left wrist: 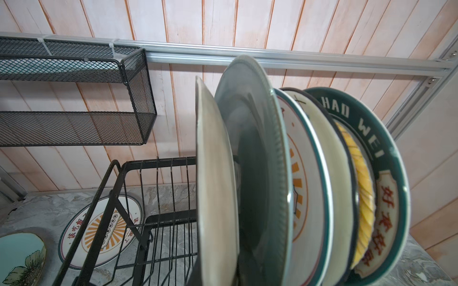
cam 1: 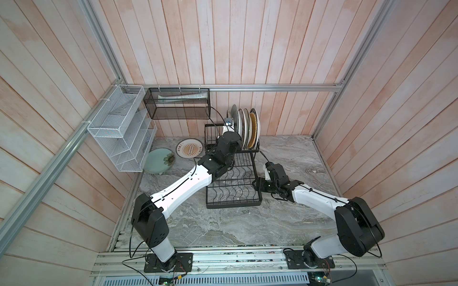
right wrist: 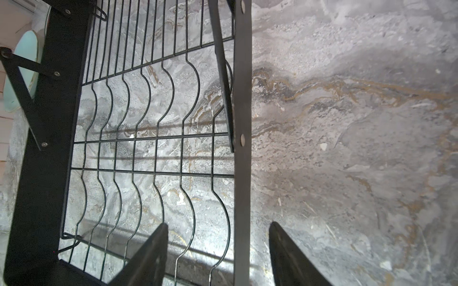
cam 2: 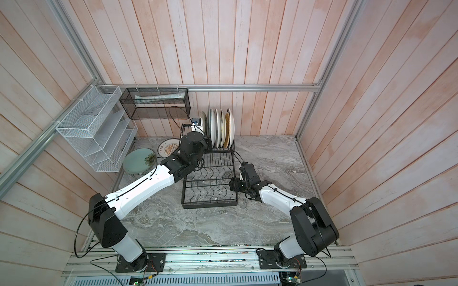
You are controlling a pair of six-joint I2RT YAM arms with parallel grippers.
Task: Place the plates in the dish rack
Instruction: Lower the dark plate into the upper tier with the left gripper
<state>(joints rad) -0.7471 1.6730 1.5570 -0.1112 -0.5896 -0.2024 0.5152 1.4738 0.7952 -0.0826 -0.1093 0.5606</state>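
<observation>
stage: I'm late in the loading, most plates are racked and two are left.
dish rack (cam 1: 257, 201): stands mid-surface, raised tier at the back, flat tier in front.
raised tier: a row of plates (cam 1: 245, 128) stands on edge between the bars. In the left wrist view I count a grey-blue plate (left wrist: 247, 148), an orange-patterned plate (left wrist: 307, 188), a black-ringed plate (left wrist: 334, 173), a yellow plate (left wrist: 364, 205) and a green-rimmed lettered plate (left wrist: 389, 188).
plate in hand: a pale plate (left wrist: 215, 185) stands upright at the open end of that row, just beside the grey-blue plate.
left fingers: pressed close together, pinching the pale plate. They are hidden behind it, so I can't tell whether its bottom edge sits in a slot.
right fingers (right wrist: 153, 255): spread apart, holding nothing, straddling the rack's side bar (right wrist: 243, 173) low on the flat tier without gripping it.
flat tier (cam 1: 233, 183): no plates on it.
left to load: a green flower plate (cam 1: 159, 159) and a sunburst plate (cam 1: 189, 148) lie flat on the surface (cam 1: 285, 222), just beside each other, between the rack and the white mesh organizer (cam 1: 119, 133).
free slots: bare bars (left wrist: 158, 178) show on the raised tier beyond the pale plate, room enough for both by my guess.
next, my call: let go of the pale plate once it stands alone, then fetch the sunburst plate, the nearer of the two.
</observation>
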